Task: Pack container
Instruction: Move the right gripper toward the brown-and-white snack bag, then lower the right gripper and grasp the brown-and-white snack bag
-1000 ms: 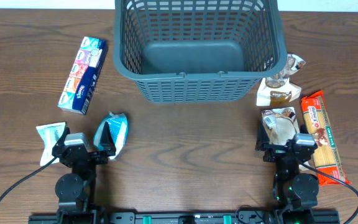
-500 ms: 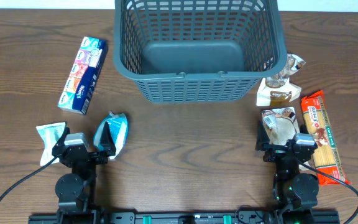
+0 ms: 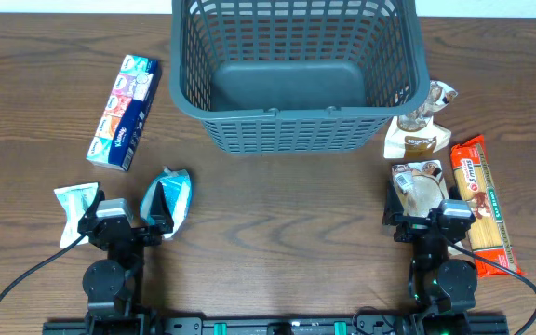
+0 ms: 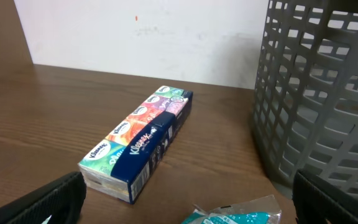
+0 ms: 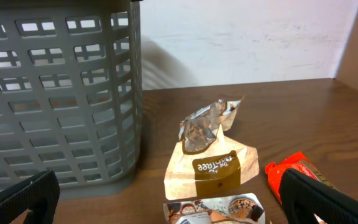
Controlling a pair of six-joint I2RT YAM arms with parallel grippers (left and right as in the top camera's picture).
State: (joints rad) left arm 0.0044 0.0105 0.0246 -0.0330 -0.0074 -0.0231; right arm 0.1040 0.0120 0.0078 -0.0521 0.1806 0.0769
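Observation:
The container, a large dark grey-blue lattice basket (image 3: 296, 70), stands at the table's far middle and holds nothing; it also shows in the left wrist view (image 4: 328, 93) and the right wrist view (image 5: 55, 93). My left gripper (image 3: 119, 221) is open and empty near the front left, over a teal packet (image 3: 167, 200). My right gripper (image 3: 431, 221) is open and empty near the front right, over a brown-and-white snack packet (image 3: 419, 184). The left fingertips (image 4: 185, 199) and the right fingertips (image 5: 166, 196) each frame their own wrist view.
A blue tissue pack (image 3: 125, 112) lies at left, seen too in the left wrist view (image 4: 138, 140). A white-green packet (image 3: 74, 205) lies at front left. A tan pouch (image 3: 419, 126), also in the right wrist view (image 5: 210, 162), and a red pasta packet (image 3: 480, 200) lie at right.

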